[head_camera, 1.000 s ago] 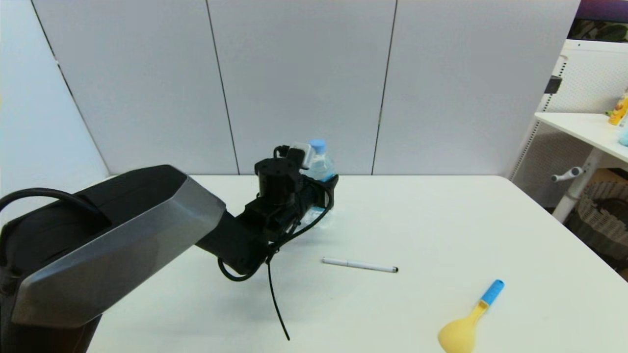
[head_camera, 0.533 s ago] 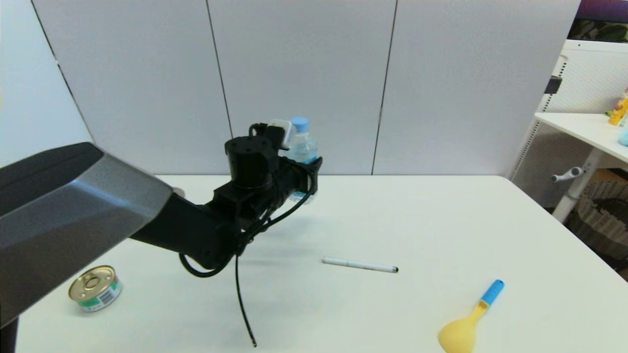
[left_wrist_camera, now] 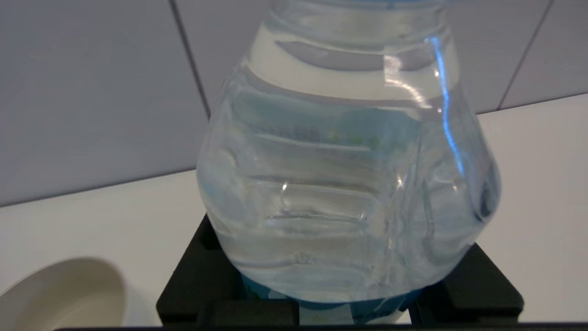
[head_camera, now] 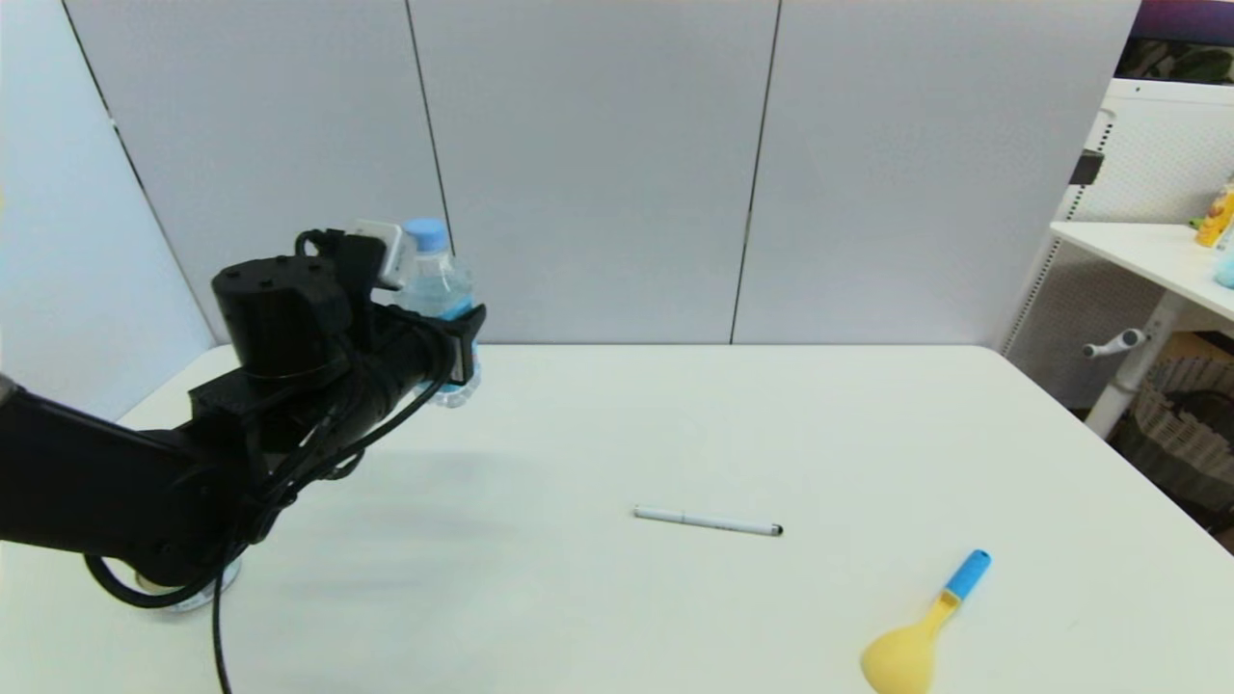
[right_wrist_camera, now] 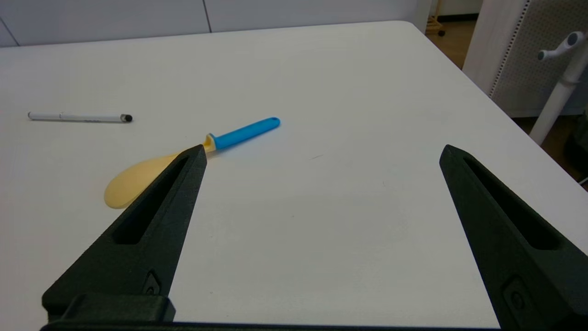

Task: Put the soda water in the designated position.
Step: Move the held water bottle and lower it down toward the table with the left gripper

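Head view: left gripper [head_camera: 461, 349] clenched on the soda water [head_camera: 436, 289], upright, lifted above the table [head_camera: 617, 434] far-left; blue label unreadable. Pen [head_camera: 707, 521] centre, spoon [head_camera: 924, 631] right. Right gripper [right_wrist_camera: 321, 156] released, hovering beside spoon.

Grey panel wall [head_camera: 588, 164] behind white table [head_camera: 675, 434]. White pegboard shelving [head_camera: 1157, 154] at right, second white desk [head_camera: 1147, 253] beside it, woven basket [head_camera: 1181, 419] on floor.
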Controlling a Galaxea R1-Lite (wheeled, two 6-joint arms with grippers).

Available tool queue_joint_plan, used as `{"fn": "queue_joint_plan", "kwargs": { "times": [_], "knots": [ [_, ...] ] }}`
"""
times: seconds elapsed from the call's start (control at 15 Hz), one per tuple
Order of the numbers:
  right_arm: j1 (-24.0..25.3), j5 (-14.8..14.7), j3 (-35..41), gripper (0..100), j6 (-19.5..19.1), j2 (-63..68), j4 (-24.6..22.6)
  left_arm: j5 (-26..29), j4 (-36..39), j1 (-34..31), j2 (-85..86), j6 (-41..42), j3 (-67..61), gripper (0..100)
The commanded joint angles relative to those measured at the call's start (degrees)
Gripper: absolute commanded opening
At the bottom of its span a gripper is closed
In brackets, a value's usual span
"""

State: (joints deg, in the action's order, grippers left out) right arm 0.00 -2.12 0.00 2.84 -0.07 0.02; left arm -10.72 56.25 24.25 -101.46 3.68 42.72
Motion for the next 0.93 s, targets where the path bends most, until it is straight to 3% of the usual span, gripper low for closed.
{"fn": "queue_joint_plan", "kwargs": {
  "times": [0.07,0.93],
  "knots": [
    [0.0,0.0,0.0,100,0.1,0.1,0.0,-0.3,0.6,-2.2,1.8,-0.3,-2.8,0],
    [0.0,-0.1,0.0,100,0.1,0.1,0.0,-0.4,10.3,-3.9,-5.9,-2.2,-10.6,0]
  ]
}}
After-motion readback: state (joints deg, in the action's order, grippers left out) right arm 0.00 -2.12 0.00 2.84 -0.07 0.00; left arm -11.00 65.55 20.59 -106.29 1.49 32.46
